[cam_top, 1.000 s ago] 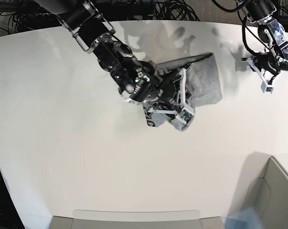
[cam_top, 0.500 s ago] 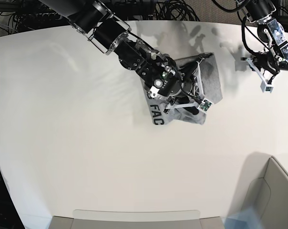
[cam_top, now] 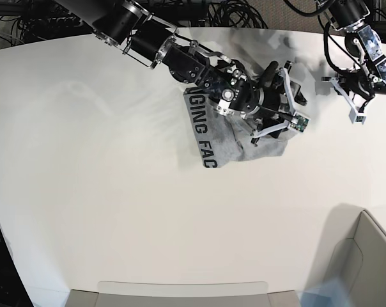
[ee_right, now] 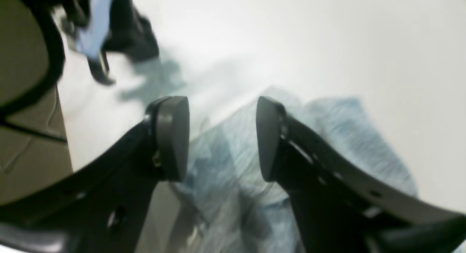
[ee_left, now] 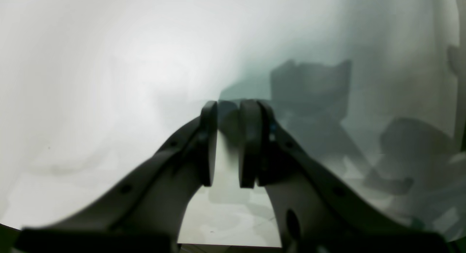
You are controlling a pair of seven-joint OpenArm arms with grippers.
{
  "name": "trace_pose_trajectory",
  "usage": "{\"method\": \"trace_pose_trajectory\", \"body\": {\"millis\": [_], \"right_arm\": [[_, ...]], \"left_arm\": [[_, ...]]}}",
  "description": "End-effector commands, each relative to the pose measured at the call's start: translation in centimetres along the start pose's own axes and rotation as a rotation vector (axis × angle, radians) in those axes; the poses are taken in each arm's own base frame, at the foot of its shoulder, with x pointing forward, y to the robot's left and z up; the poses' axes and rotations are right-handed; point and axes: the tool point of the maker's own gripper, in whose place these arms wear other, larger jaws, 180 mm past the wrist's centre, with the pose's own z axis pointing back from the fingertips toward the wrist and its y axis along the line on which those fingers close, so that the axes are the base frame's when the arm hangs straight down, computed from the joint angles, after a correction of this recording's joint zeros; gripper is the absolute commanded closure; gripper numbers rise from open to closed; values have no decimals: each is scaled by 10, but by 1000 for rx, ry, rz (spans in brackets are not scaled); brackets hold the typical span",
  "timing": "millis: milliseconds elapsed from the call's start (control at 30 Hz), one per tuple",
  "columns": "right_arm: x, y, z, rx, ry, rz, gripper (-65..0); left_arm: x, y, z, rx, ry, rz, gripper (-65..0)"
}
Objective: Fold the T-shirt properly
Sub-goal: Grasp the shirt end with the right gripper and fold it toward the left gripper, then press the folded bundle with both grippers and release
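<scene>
a fold laid over, and the right jaws now empty

we see the table (cam_top: 84, 192) as one wide white surface, and the t-shirt (cam_top: 228, 144) lies near its far middle as a compact grey bundle, the black lettering "ging fac" facing up along its left edge. half a second ago only "fac" showed and the cloth sat bunched under the arm; a second ago it was a smaller, darker heap with a plain grey flap to the right. the printed panel has since spread out flat, so we judge one fold as just delivered, though the outline is still ragged and the folding looks unfinished.

our right gripper (cam_top: 284, 109) has travelled across the shirt towards its far right edge. in its wrist view the right gripper (ee_right: 222, 136) has its jaws moderately apart, with grey cloth below and nothing pinched between them, so the hem seems released.

our left gripper (cam_top: 354, 105) hangs well apart from the shirt, where it was in both earlier frames. its wrist view shows the left gripper (ee_left: 227, 140) with jaws narrow, a thin gap between them and bare table beneath.
</scene>
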Motion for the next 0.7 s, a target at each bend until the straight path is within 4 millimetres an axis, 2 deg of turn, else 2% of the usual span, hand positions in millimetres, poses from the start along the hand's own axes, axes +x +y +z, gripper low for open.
{"method": "trace_pose_trajectory", "body": {"millis": [0,67,167,200,233,333,433,567,667], "right_arm": [[36,-8,9,-21,-120,10,-295],[45,-23,19,-57,-163,-23,-295],[53,-55,38,-134,-195,-91,-286],[52,-67,44,-162,-191,-112,-277],[48,-80,51,-193,-178,-140,-265],[28,-115,74,-280,-125,-215,-228],[-5,-136,97,-348,-51,-268,-206],[-45,-144,120,-401,26,-305,-205],[-76,-142,131,-420,81,-334,-205]], "left_arm": [[11,7,7,20,-34,-10,-105],[12,7,8,21,-39,-12,-105],[15,6,9,17,-47,-11,-105],[19,1,8,8,-56,-11,-105],[31,-5,10,0,-85,-22,-106],[55,-23,20,-2,-142,-94,-106],[77,-51,33,-12,-211,-180,-106],[94,-77,50,-23,-292,-234,-108],[97,-89,54,-41,-319,-234,-140]]}}
